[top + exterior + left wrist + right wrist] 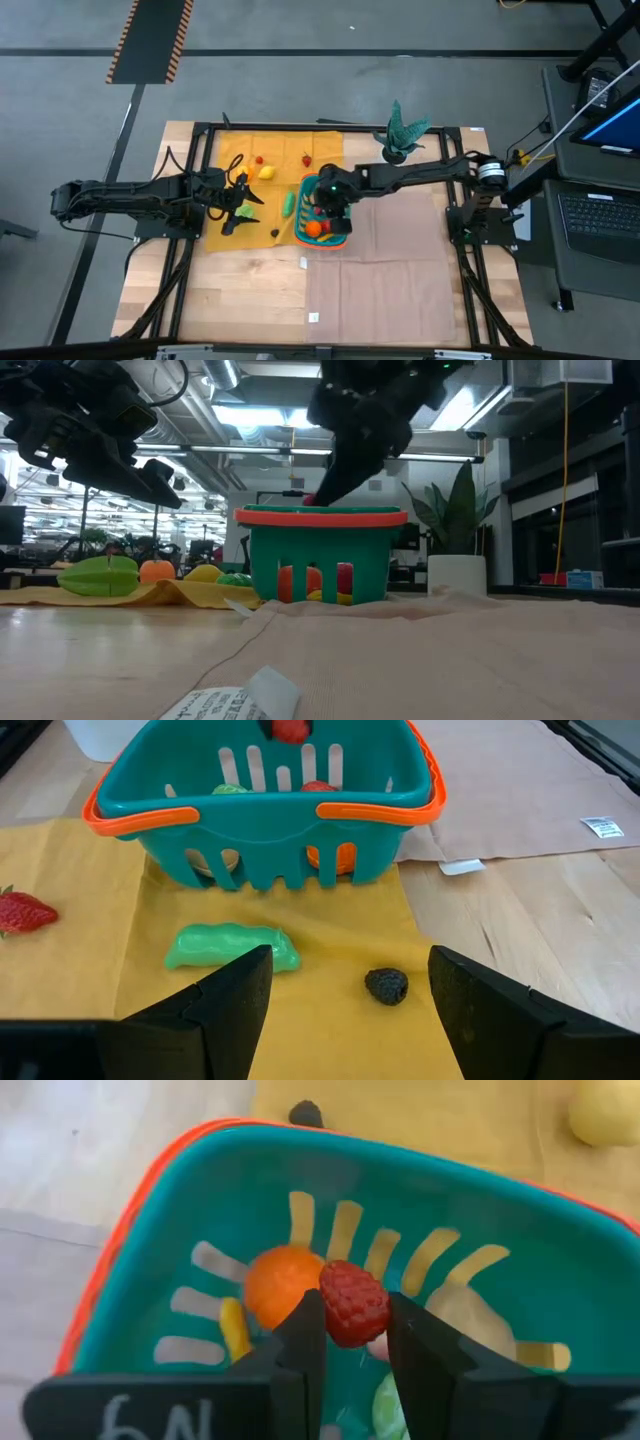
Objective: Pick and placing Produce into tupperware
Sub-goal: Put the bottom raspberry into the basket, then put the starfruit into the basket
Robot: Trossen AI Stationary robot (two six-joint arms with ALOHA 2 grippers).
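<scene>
One red raspberry sits pinched between the two fingers of the right gripper. The fingers are close together, one on each side of the berry. The berry hangs right over the inside of the teal basket with the orange rim.

Down in the basket lie other toy foods: an orange ball, a thin yellow piece, a tan round piece and something green. From the low view, red and yellow bits show through the basket's slots.

The basket stands on the counter, at the edge of a yellow cloth, with a tan cloth on its other side.

On the yellow cloth, just beside the basket, lies a green pea pod. Near it is a small dark berry. A red strawberry lies farther off on the same cloth. From above, a yellow lemon and two small red bits lie farther back on the cloth.

The left gripper hangs over the yellow cloth. Its fingers are wide apart and hold nothing. The pea pod and the dark berry lie just in front of them, not touching.

A green plant in a white pot stands behind the basket. A white paper tag lies on the wooden counter.
</scene>
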